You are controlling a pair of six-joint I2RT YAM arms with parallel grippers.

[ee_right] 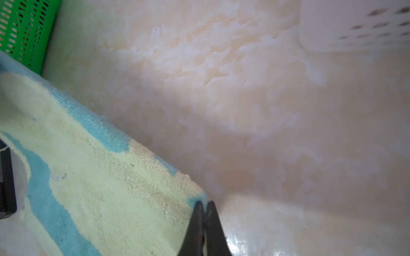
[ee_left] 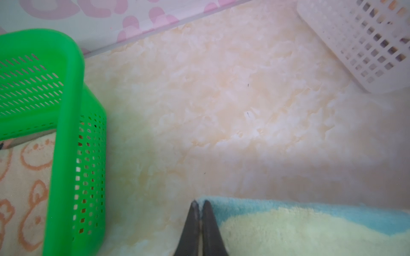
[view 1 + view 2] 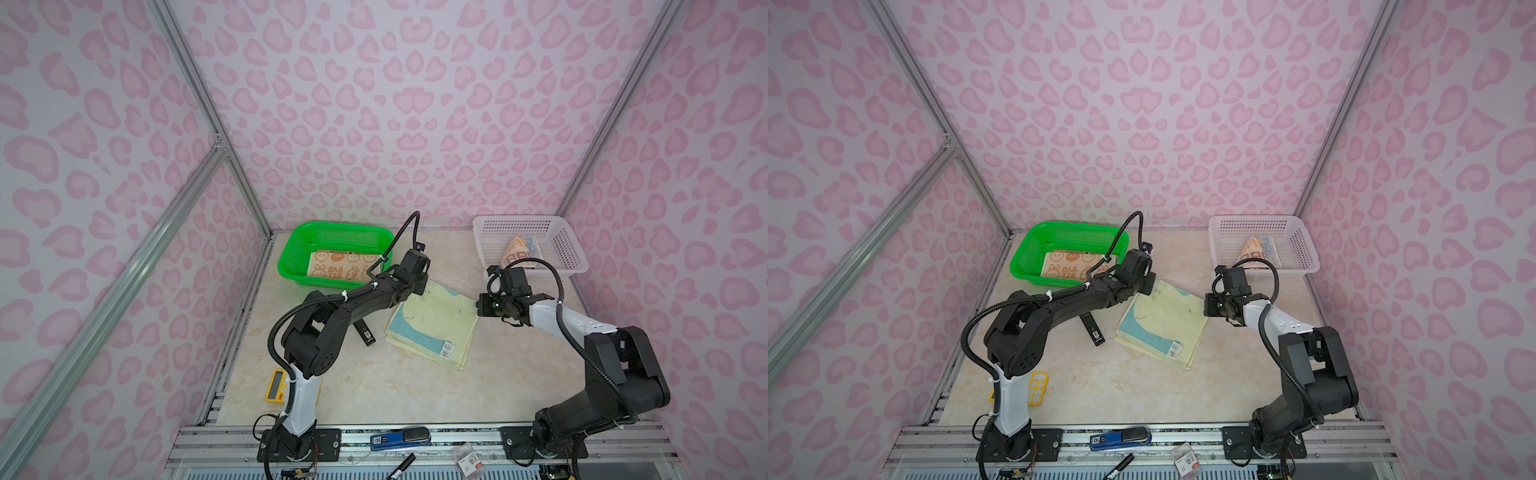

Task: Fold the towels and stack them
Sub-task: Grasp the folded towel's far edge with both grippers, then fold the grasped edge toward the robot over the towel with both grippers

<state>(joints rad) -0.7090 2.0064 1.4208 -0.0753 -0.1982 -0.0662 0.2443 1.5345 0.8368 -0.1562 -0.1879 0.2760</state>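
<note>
A soft pale cream towel with light blue patches (image 3: 432,328) lies folded over near the middle of the marble-patterned beige tabletop (image 3: 374,390), between the two arms, with a small white label showing near its front edge. The left gripper (image 2: 199,202) sits at the towel's far left corner, close to the green mesh plastic basket (image 3: 291,257). In the left wrist view its dark fingers are pressed together with the blue edge of the cloth pinched at their tips. The right gripper (image 1: 205,204) is at the far right corner, and in the right wrist view its jaws are likewise clenched on a blue-tipped corner of the same towel. The towel's far edge runs between the two grippers. The green basket stands at the back left and holds a beige towel printed with orange rabbit faces (image 3: 340,266), lying flat inside. At the back right a white mesh plastic basket (image 3: 569,249) holds a cream towel with big orange and blue letters (image 3: 519,249), loosely folded. A slim black device (image 3: 365,332) lies on the table just beside the middle towel's left edge, partly under the left arm. A small yellow gadget (image 3: 275,386) rests near that arm's base.
</note>
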